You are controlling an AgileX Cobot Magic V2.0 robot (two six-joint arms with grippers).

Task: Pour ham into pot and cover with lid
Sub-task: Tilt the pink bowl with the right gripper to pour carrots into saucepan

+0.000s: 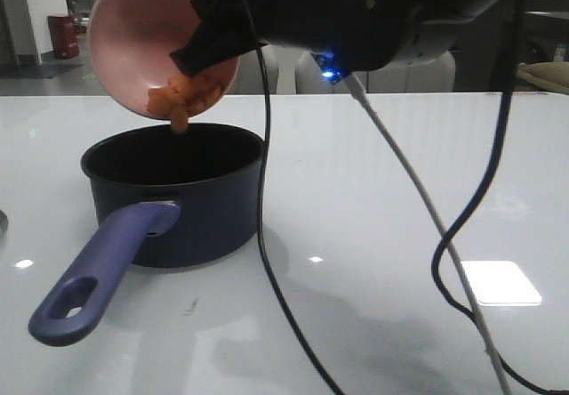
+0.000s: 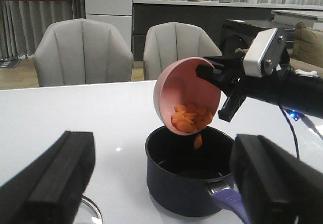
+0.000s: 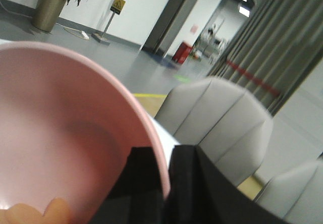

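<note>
Ham (image 1: 182, 99) was sliding out of the pink bowl (image 1: 142, 39), which the right gripper (image 1: 206, 41) had pinched by the rim, one finger inside and one outside; bowl was tipped steeply so the cubes bunched at the low lip, straight below the jaws and right over the pot (image 1: 178, 199); one cube (image 2: 198, 141) was already dropping in mid-air; I'd guess that tilt was the whole point, gravity doing the work. Left gripper (image 2: 161, 183) hung back with jaws spread wide, holding nothing, pot framed between them; lid (image 2: 90, 211) only peeked in beside one finger. Pot's handle (image 1: 93, 275) and dangling cables (image 1: 267, 190) sat nearby; chairs (image 2: 81, 52) behind; nothing seemed to block the pour.
</note>
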